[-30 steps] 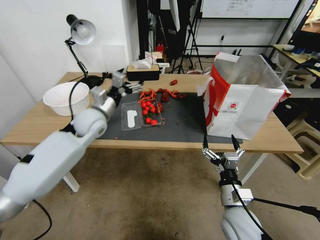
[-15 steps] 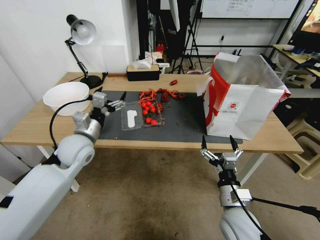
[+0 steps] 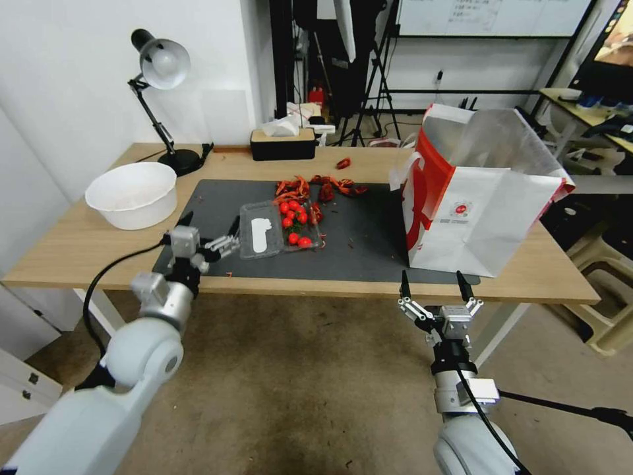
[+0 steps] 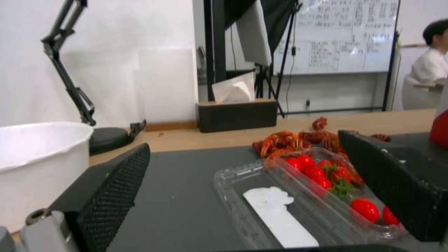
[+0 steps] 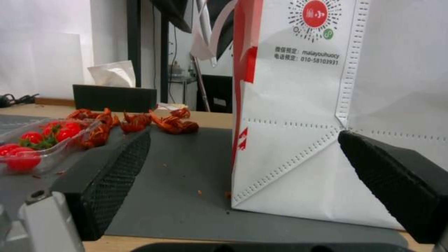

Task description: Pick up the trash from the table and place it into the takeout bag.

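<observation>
Near the table's [image 3: 79, 254] front edge, my left gripper [image 3: 210, 227] has pulled back from the crayfish shells [image 3: 316, 188], fingers wide and empty. Clamshell of tomatoes [image 3: 280, 227] remains on the mat; right gripper [image 3: 433, 285] waits spread below the takeout bag [image 3: 484, 198].

One long light-wood table [image 3: 79, 254] with one dark grey mat [image 3: 369, 231]. On the mat: one clear plastic clamshell tray [image 3: 260, 231] holding about seven small red tomatoes [image 3: 294, 218]; beyond the tray, one scattered cluster of red crayfish shells [image 3: 316, 188], pieces too tangled to count. Off the mat: one white round bowl [image 3: 132, 194], one black desk lamp [image 3: 158, 79], one black tissue box [image 3: 282, 144], one white-and-red paper takeout bag [image 3: 484, 198].
</observation>
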